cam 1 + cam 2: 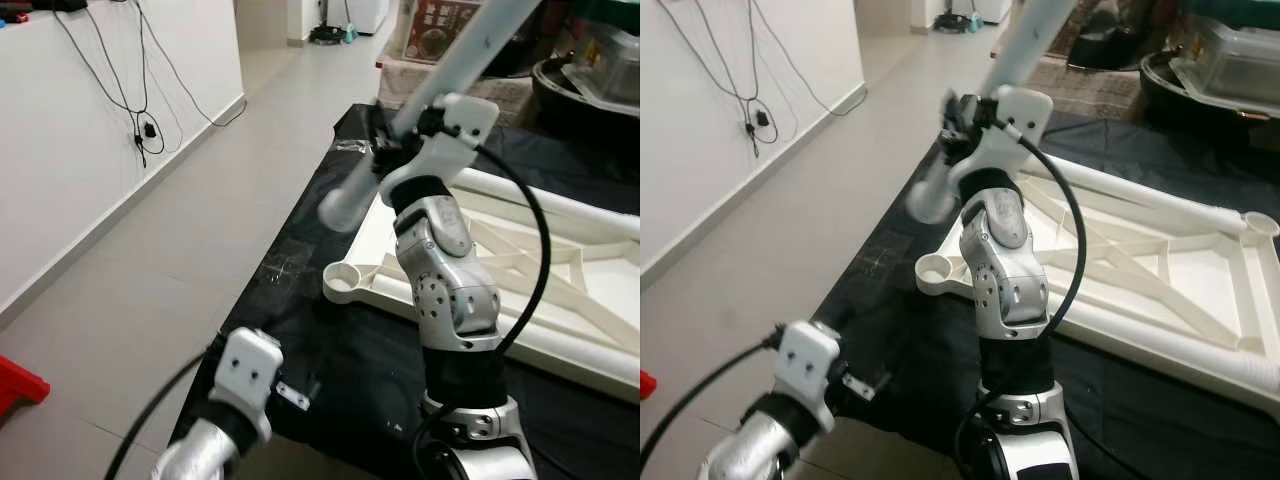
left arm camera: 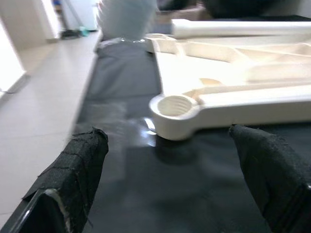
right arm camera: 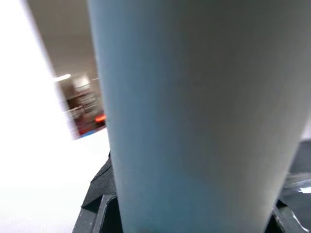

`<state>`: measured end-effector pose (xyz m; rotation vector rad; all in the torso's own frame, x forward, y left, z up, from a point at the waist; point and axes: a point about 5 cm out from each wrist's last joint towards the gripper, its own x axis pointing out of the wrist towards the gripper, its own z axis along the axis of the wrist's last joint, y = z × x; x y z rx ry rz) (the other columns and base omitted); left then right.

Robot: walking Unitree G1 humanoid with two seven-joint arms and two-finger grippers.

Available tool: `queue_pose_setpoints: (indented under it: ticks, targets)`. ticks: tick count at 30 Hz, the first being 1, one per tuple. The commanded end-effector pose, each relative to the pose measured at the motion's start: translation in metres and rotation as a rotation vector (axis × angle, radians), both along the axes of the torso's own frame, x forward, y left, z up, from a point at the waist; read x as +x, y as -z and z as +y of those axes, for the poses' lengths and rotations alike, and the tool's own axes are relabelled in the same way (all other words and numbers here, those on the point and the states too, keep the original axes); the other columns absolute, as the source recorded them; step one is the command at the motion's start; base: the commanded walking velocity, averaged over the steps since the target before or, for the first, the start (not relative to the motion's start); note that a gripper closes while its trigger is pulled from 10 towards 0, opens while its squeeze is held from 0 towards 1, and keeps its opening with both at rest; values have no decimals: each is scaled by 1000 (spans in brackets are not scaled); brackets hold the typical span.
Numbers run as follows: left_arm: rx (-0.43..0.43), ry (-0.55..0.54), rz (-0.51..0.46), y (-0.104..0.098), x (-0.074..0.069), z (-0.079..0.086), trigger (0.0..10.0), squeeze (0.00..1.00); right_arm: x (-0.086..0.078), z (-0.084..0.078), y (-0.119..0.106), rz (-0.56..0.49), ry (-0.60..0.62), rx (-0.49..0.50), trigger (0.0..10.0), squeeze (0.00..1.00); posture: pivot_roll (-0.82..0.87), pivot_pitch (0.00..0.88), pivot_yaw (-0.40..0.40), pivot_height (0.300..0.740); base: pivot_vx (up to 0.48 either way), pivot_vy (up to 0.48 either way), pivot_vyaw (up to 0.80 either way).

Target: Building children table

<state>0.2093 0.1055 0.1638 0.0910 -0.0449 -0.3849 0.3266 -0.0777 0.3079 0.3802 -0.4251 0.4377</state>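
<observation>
Nearest, left gripper (image 2: 170, 184) hanging low at the near edge of the black sheet (image 1: 330, 370), fingers (image 2: 77, 170) spread wide, gripping nothing. Just beyond those fingers, resting on the sheet: round threaded socket (image 2: 175, 108) at the corner of the cream tabletop frame (image 1: 520, 270), lying flat and underside up with its ribs showing. Right gripper (image 1: 392, 150) raised above that corner, clamping a pale grey table leg (image 1: 450, 70), tilted, lower end (image 1: 340, 208) hovering near the socket but apart from it; upper end running out of frame. Fingertips largely hiding behind the leg. Farther off: grey tile floor (image 1: 180, 250), white wall (image 1: 80, 150) with dangling cables (image 1: 145, 130), blurred boxes beyond.
</observation>
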Motion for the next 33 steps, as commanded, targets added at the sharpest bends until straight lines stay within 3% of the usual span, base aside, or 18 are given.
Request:
queue_pose_setpoints:
  ticks: [1,4,6,7,14,24,25,27,33]
  targets:
    - [20,-14,33,5,4,4,10000,1000,-4,4,10,22,-112,-4,10000,0,87,93,-49,740,0,0,0]
    - [93,-53,3,0,16,11,10000,1000,-8,9,21,27,-200,-32,10000,0,91,89,-51,740,0,0,0]
    - [181,-86,-43,-14,34,20,10000,1000,-14,14,32,31,-284,-67,10000,0,92,83,-51,740,0,0,0]
    - [206,-81,-55,-19,41,21,10000,0,-15,16,35,36,-310,-73,10000,0,93,81,-51,740,0,0,0]
    - [269,-12,-34,-16,55,16,10000,0,-21,25,36,39,-407,-74,10000,0,89,76,-47,740,0,0,0]
    - [279,23,6,-7,62,17,10000,0,-33,31,37,34,-516,-74,10000,0,84,67,-39,740,0,0,0]
    - [282,26,-3,-7,63,17,9294,0,-34,32,38,34,-524,-76,10000,0,83,62,-37,740,0,0,0]
    - [282,28,-14,-8,64,17,0,0,-37,33,38,34,-544,-80,10000,0,79,60,-34,740,0,0,0]
    - [275,43,-31,-9,65,14,0,0,-42,34,44,48,-567,-101,10000,0,78,51,-34,740,0,0,0]
